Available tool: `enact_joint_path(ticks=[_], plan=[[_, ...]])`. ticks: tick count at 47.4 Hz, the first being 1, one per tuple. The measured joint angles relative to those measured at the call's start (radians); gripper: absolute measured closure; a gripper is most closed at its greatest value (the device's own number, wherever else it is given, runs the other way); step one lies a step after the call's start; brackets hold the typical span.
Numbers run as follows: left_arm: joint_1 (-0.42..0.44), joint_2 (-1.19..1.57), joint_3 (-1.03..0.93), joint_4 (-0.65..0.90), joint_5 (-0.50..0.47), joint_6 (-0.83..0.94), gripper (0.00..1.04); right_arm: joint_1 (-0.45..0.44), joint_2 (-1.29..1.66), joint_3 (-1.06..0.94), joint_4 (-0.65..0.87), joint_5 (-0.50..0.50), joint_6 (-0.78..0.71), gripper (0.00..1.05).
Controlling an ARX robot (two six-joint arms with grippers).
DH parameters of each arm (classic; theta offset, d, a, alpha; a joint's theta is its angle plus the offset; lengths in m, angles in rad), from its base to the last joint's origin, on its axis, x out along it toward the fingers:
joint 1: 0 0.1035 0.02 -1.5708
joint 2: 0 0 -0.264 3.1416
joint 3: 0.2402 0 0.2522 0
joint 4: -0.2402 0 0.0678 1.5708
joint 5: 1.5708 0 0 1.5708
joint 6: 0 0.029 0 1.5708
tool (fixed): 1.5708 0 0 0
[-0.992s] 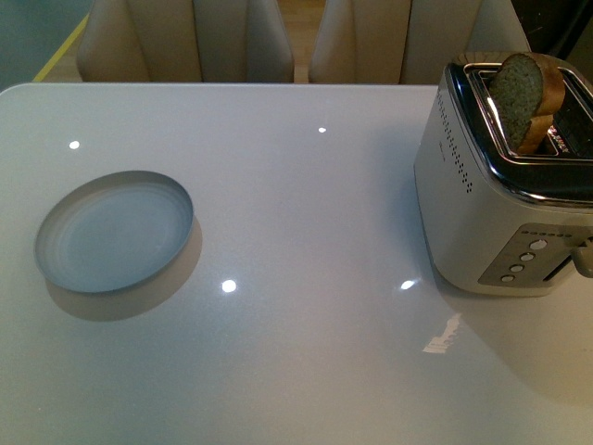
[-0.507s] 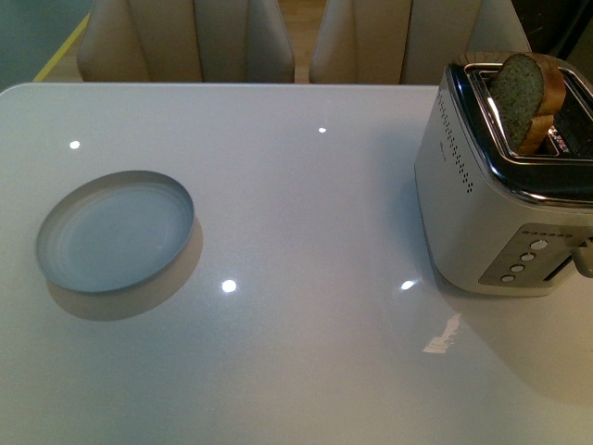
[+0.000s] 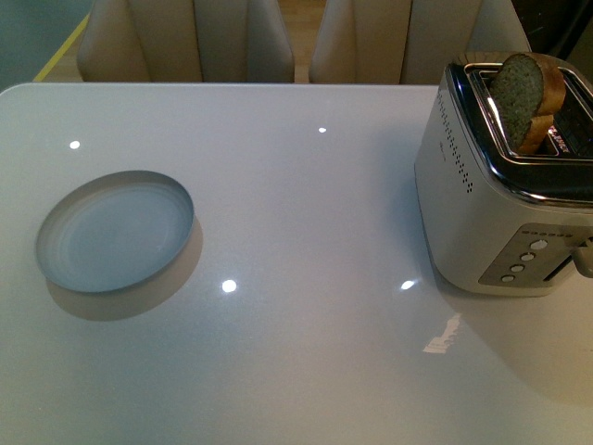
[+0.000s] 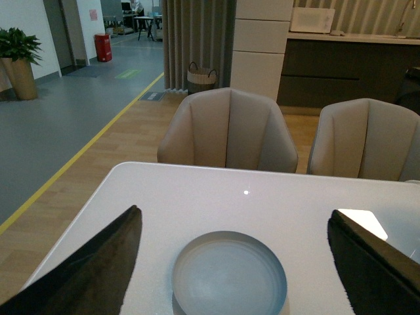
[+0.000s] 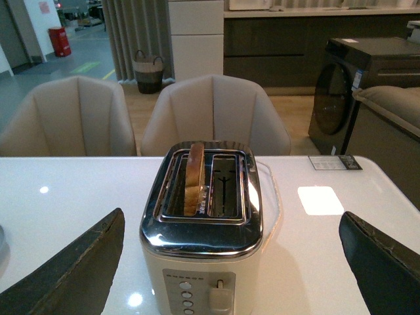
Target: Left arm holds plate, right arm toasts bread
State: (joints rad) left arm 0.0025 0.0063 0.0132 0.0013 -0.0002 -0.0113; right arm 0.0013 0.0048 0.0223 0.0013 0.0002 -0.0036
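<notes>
Left arm (image 4: 230, 262) jaws spread wide, released, nothing between them; two black wedge-shaped fingers (image 4: 85, 269) with matte, slightly grainy surface frame the left wrist view. Between them, lower down, the plate (image 4: 229, 275): round, pale blue-grey, shallow, raised rim, smooth with faint concentric rings, bare. Not touching the jaws.

Right gripper (image 5: 230, 262) jaws also wide apart, released, holding nothing; same dark angular wedges, rough-looking edges. Straight ahead of them the toaster (image 5: 203, 262): boxy with rounded corners, cream brushed body, mirror-chrome top, two long slots, a column of round buttons and a lever on the front face.

The bread (image 5: 193, 178) stands upright in one slot, sticking up above the chrome top; thin edge-on from the right wrist. In the front view the bread (image 3: 524, 88) shows a speckled wholemeal face, golden-brown crust, rounded top, leaning a bit in the slot.

Front view: neither arm visible. Plate (image 3: 115, 231) sits left on the counter (image 3: 306, 213), toaster (image 3: 505, 185) at the right edge, well apart. Counter is glossy white, rounded corners, ceiling-light spots reflected. Beige padded chairs (image 4: 226, 131) with vertical seams beyond the far edge.
</notes>
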Motion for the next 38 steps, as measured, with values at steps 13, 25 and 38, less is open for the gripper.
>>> enact_joint_path(ticks=[13, 25, 38], plan=[[0.0, 0.0, 0.0, 0.0, 0.0, 0.001, 0.07, 0.0, 0.0, 0.0, 0.0, 0.0, 0.0, 0.09], [0.0, 0.0, 0.0, 0.0, 0.0, 0.001, 0.07, 0.0, 0.0, 0.0, 0.0, 0.0, 0.0, 0.09], [0.0, 0.0, 0.0, 0.0, 0.0, 0.001, 0.07, 0.0, 0.0, 0.0, 0.0, 0.0, 0.0, 0.09]])
